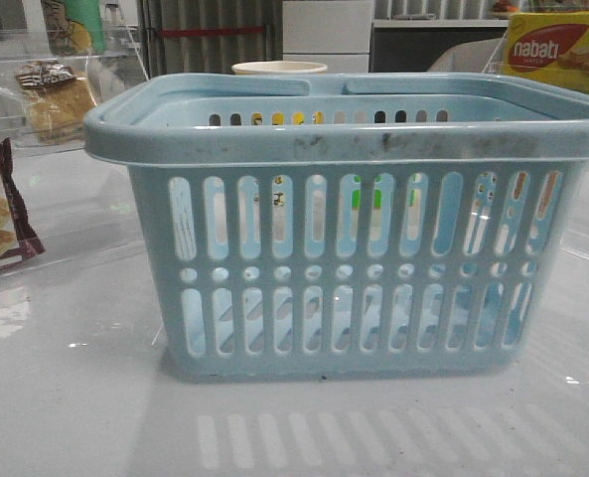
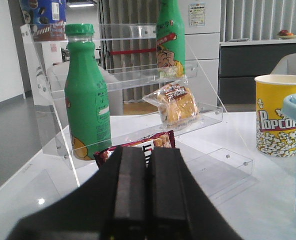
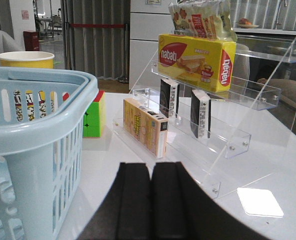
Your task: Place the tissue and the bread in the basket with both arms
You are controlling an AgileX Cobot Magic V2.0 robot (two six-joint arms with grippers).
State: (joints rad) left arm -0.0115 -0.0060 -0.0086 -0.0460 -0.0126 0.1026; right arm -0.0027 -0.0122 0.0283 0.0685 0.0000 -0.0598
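Note:
The pale blue basket (image 1: 349, 248) stands in the middle of the table and looks empty through its slots. Its side also shows in the right wrist view (image 3: 33, 145). The bread (image 2: 176, 104), in a clear packet, lies on the middle acrylic shelf ahead of my left gripper (image 2: 148, 150), which is shut and empty. The bread also shows in the front view (image 1: 54, 99). Two small black tissue packs (image 3: 168, 97) (image 3: 200, 114) stand upright on the right acrylic shelf, ahead of my right gripper (image 3: 151, 166), which is shut and empty. Neither gripper shows in the front view.
On the left are two green bottles (image 2: 88, 95), a maroon-edged cracker packet (image 2: 138, 146) and a popcorn cup (image 2: 280, 115). On the right are a yellow Nabati box (image 3: 197, 60), an orange box (image 3: 145, 125) and a colour cube (image 3: 93, 117) beside the basket.

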